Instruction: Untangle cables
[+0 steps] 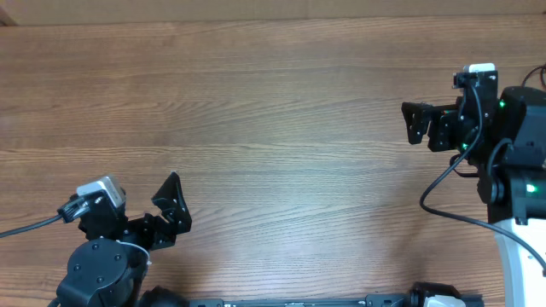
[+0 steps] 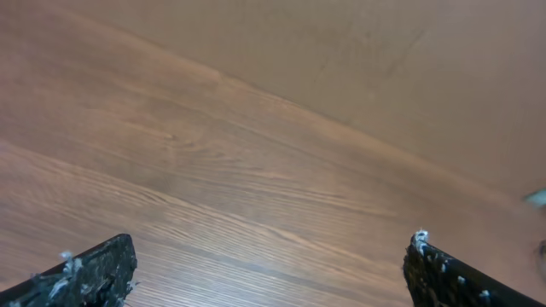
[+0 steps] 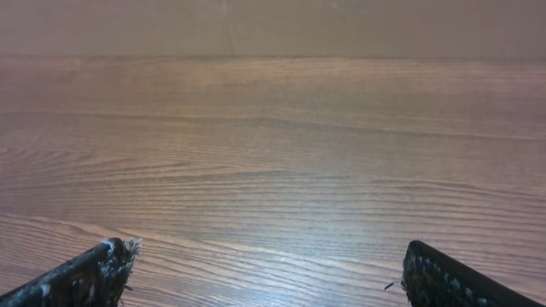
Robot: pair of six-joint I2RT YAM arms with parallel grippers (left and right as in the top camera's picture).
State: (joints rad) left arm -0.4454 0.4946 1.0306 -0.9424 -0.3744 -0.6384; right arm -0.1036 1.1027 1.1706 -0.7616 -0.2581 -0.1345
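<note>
Thin black cables show in the overhead view, on both arms. My left gripper [image 1: 173,203] sits at the lower left over the wooden table [image 1: 273,128], open and empty; its two fingertips stand wide apart in the left wrist view [image 2: 271,264] with bare wood between them. My right gripper [image 1: 415,122] is at the right edge, pointing left, open and empty; its fingertips are wide apart in the right wrist view [image 3: 269,269] over bare wood.
Thick black robot wiring [image 1: 444,183] hangs from the right arm, and a cable [image 1: 30,226] leads off the left arm's wrist camera. The right arm's white base [image 1: 520,247] stands at the lower right. The table's far edge [image 1: 256,19] runs along the top.
</note>
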